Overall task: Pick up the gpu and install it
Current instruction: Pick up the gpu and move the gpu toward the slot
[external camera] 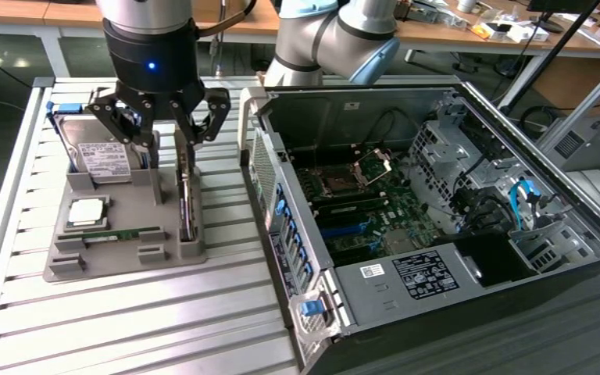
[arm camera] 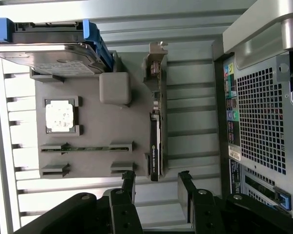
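The gripper (external camera: 165, 134) hangs with its jaws spread wide and nothing between them, straight above the right-hand edge of the grey parts holder (external camera: 112, 262) as the exterior view shows it. In the wrist view the two black fingers (arm camera: 128, 185) stand apart on either side of a line that runs along the gpu (arm camera: 155, 146), so the open gap looks aligned with the card's thin dimension, presumably so the pads can close on its two flat faces. The fingers seem to be clear of the card, though how far above it they sit is hard to judge from these angles.

The gpu (external camera: 187, 199) stands on its long edge in a narrow slot of the holder, dark board upright, with its silver bracket at the far end. That pose keeps its top edge free for a pinch from above.

Further out on the same holder, the hard drive (external camera: 100, 152) in its blue carrier leans in a cradle, a square processor (external camera: 84, 211) lies flat in a pocket, and a green memory stick (external camera: 123, 233) rests in a groove. The holder sits on a slatted metal table (external camera: 123, 336).

Just beside it, to the exterior view's right, the computer case (external camera: 331, 109) lies on its side with the panel off, its motherboard (external camera: 373, 211) facing up and open to access from above; no card is seated there yet
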